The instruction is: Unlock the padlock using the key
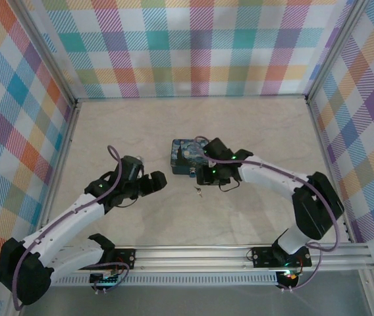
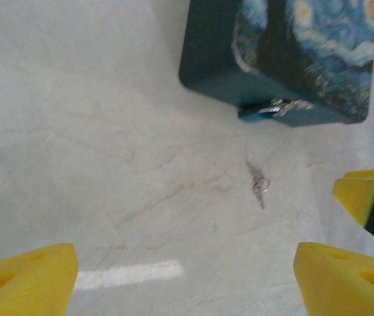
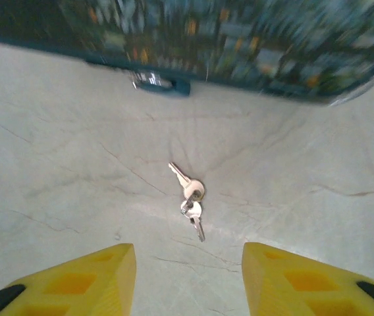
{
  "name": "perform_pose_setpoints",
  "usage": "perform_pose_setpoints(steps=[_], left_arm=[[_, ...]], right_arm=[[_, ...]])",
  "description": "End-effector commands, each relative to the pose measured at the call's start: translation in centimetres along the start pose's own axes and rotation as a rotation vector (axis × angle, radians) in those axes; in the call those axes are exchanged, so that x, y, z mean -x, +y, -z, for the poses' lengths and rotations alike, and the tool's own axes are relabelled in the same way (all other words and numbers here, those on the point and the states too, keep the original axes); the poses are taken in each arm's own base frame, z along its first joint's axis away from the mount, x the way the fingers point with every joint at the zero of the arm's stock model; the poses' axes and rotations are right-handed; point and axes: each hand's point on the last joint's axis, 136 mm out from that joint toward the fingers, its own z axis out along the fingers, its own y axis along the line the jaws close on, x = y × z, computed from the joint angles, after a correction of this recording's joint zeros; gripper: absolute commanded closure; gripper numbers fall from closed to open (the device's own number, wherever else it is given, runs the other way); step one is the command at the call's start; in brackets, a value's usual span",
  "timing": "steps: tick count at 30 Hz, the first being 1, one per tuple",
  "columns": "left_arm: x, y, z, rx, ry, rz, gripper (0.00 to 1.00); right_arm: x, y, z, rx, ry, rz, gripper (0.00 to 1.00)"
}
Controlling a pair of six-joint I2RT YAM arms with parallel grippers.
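1. Pointing down at the table [image 1: 141,125], the right gripper [image 3: 187,263] has its two yellow fingers [image 3: 75,280] apart at a middling width, with only bare tabletop in the gap.
2. The key [image 3: 191,191] lies flat on the table just ahead of that gap and touches neither finger. It is joined at the head to a second small silvery key, and the two blades point roughly opposite ways.
3. Beyond the key stands the dark blue swirl-printed tin [image 3: 240,46], blurred in the right wrist view. A small blue padlock [image 3: 151,80] sits at a silvery latch on the side wall facing the key. The key and the tin are apart.
4. The left gripper [image 2: 187,257] is spread wide and holds nothing. Its yellow fingers [image 2: 26,280] sit at the two lower corners of the left wrist view.
5. Ahead of the left gripper and off to the right of its gap, the key [image 2: 259,185] rests on the pale veined surface. The padlock [image 2: 279,107] is on the near wall of the tin [image 2: 279,59] above it. A yellow finger of the right gripper shows at the right edge.
6. From the top, the left gripper [image 1: 160,181] is left of the tin [image 1: 184,157] and the right gripper [image 1: 203,176] is at its near right side. The key [image 1: 199,191] lies on the table between them, closer to the right one.
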Motion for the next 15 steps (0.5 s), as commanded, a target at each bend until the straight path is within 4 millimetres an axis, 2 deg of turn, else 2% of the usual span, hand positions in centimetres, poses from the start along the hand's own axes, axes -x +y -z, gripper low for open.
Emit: perform_pose_setpoints(steps=[1, 8, 15], left_arm=[[-0.9, 0.8, -0.1, 0.032, 0.004, 0.047, 0.15], [-1.3, 0.5, -0.4, 0.028, 0.014, 0.032, 0.15], [-1.8, 0.7, -0.6, 0.030, 0.022, 0.034, 0.15]], right_arm=[[-1.1, -0.6, -1.8, -0.084, 0.039, -0.048, 0.55], [-1.6, -0.4, -4.5, -0.147, 0.082, -0.051, 0.60], [-1.2, 0.2, -5.5, -0.149, 0.088, -0.053, 0.61]])
